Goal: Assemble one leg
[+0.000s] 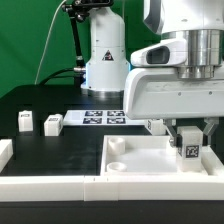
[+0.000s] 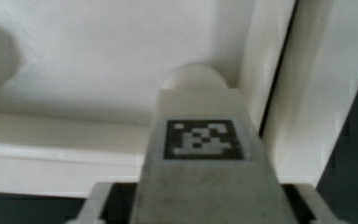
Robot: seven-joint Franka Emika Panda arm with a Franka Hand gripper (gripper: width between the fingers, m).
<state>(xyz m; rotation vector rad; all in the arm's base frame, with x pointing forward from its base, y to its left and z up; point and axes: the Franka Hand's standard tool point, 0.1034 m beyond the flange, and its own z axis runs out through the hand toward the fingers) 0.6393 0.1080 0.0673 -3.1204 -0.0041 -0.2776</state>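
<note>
My gripper (image 1: 189,143) is shut on a leg (image 1: 190,152), a small white post with a black-and-white tag on its face. It holds the leg upright over the corner of the large white tabletop (image 1: 140,160) at the exterior view's right. In the wrist view the leg (image 2: 202,120) runs out from between the gripper (image 2: 202,207) fingers, with its rounded tip close to the tabletop's (image 2: 105,100) rim. I cannot tell whether the tip touches. Two more legs (image 1: 24,121) (image 1: 53,123) stand on the black table at the exterior view's left.
The marker board (image 1: 105,117) lies behind the tabletop in front of the robot base (image 1: 103,60). White border rails run along the front (image 1: 50,186) and the exterior view's left (image 1: 5,152). The tabletop has round sockets (image 1: 118,147) near its left corners.
</note>
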